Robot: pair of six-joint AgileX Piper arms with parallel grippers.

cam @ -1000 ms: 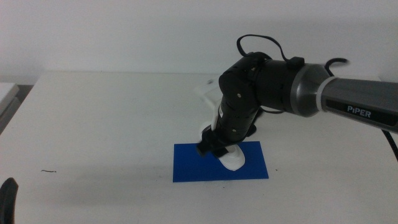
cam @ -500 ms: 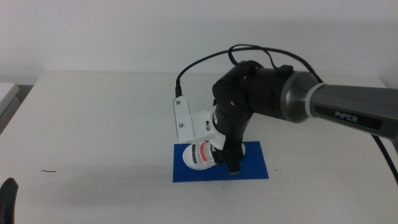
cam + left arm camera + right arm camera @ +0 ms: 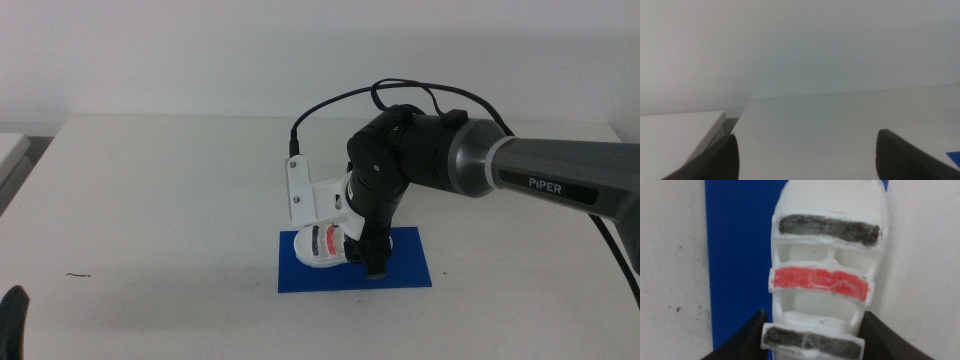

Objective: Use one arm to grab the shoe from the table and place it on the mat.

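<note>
White shoe (image 3: 826,275) between right pincer (image 3: 812,332) jaws

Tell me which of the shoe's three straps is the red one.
The middle strap on the shoe is red. The straps on either side of it, one farther from the right gripper and one between its jaws, are dark grey.

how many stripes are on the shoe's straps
3 on the shoe, one per strap: a dark stripe at the far strap, a red stripe in the middle, a dark stripe between the right gripper's jaws.
</note>
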